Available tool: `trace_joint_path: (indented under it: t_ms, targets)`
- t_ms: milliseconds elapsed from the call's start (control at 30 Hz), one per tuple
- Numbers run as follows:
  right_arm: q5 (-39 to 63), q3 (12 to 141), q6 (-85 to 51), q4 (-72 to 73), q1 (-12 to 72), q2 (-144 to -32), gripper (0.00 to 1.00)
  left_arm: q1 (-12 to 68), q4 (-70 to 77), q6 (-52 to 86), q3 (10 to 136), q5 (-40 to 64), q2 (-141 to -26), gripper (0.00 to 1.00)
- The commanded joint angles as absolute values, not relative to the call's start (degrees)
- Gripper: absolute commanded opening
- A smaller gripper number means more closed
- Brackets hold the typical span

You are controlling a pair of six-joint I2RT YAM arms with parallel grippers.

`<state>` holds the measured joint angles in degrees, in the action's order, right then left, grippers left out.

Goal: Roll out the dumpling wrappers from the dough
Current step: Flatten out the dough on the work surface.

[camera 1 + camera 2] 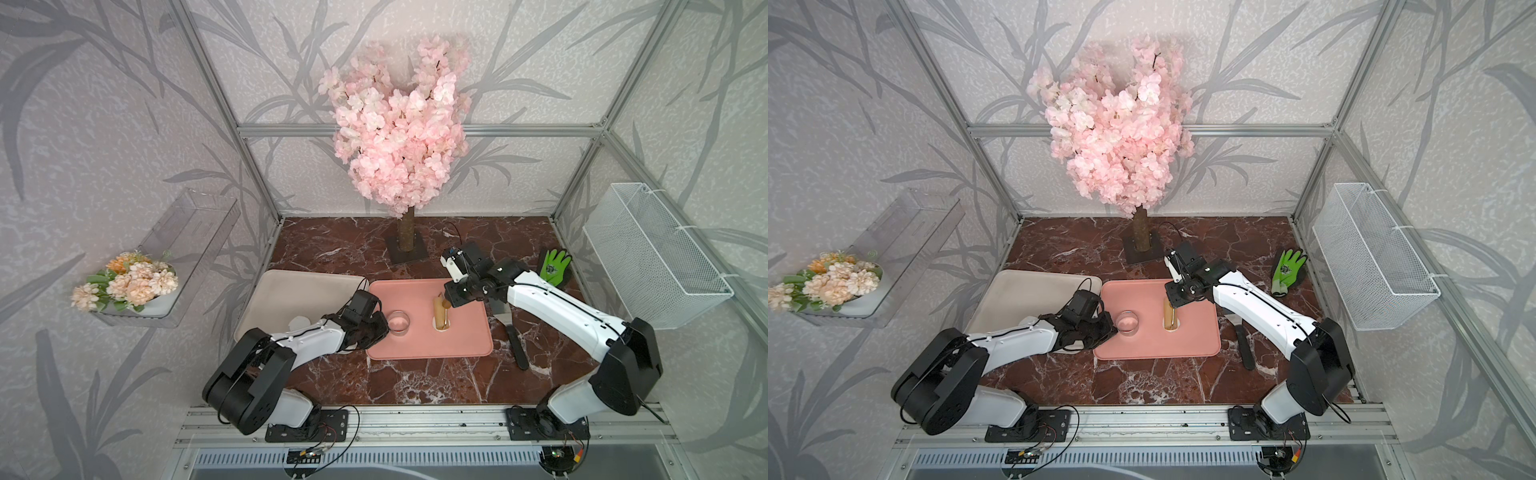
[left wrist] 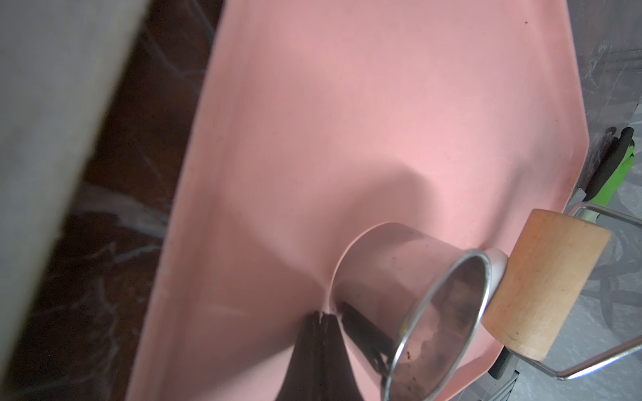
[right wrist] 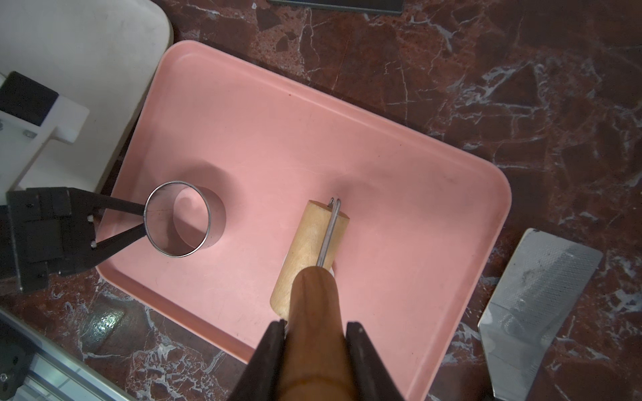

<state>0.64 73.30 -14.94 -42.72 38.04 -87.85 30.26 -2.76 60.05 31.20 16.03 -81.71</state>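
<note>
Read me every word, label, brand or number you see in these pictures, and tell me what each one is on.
No text can be read in any view.
Green knitted work glove: in both top views it has a dark printed patch on its back, too small to read.
The trays, tools and robot arms show no lettering.

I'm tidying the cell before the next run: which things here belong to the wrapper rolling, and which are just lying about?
In use: rolling pin in right gripper, dough beneath it, ring cutter in left gripper, pink tray.
Lying about: green glove, metal scraper, blossom tree, wire basket.
</note>
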Motion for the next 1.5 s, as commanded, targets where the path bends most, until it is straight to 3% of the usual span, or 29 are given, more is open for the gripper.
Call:
trace_joint_path:
  t_ms: [0,300,767,1467]
  targets:
    - [1.29,70.39,-15.24,-43.76,38.74,-91.04,0.0,30.31,-7.52,59.94,29.27,15.18,-83.61,0.0]
    - [1.82,69.38,-16.44,-42.86,39.11,-91.89,0.0,30.31,-7.82,59.73,29.44,15.12,-83.85,0.0]
    - [0.15,74.86,-16.38,-44.71,37.31,-82.54,0.0,30.27,-8.87,59.59,29.62,14.78,-82.81,0.0]
    - [3.17,64.17,-18.99,-37.86,37.09,-90.13,0.0,30.28,-8.5,59.59,30.15,14.91,-83.42,0.0]
